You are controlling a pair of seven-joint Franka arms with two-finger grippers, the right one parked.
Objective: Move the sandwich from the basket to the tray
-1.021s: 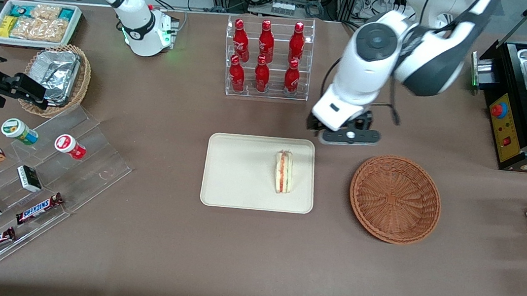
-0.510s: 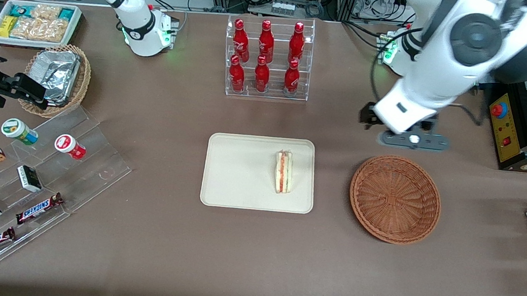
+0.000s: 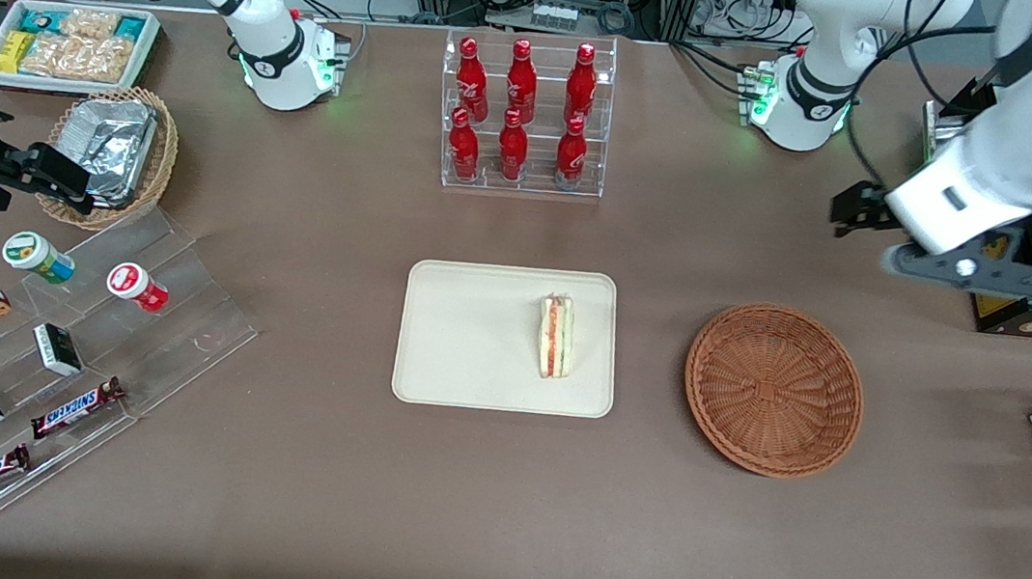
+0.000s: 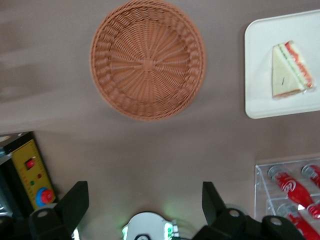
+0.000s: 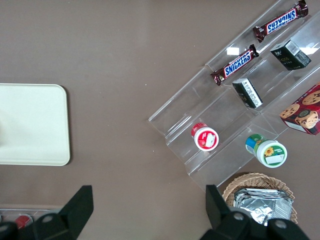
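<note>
The sandwich [image 3: 555, 336] lies on the tray [image 3: 461, 342]; the basket [image 3: 774, 389] is bare. The gripper [image 4: 145, 205], released and holding nothing, has swung away toward the working arm's end, so the task looks done.

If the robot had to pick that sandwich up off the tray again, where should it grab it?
Probably from straight above, fingers closing on the two flat bread faces of the sandwich, not its tips. It stands on edge on the tray, its filling stripe facing up. The gripper, open, hangs high, toward the working arm's end of the table.
</note>
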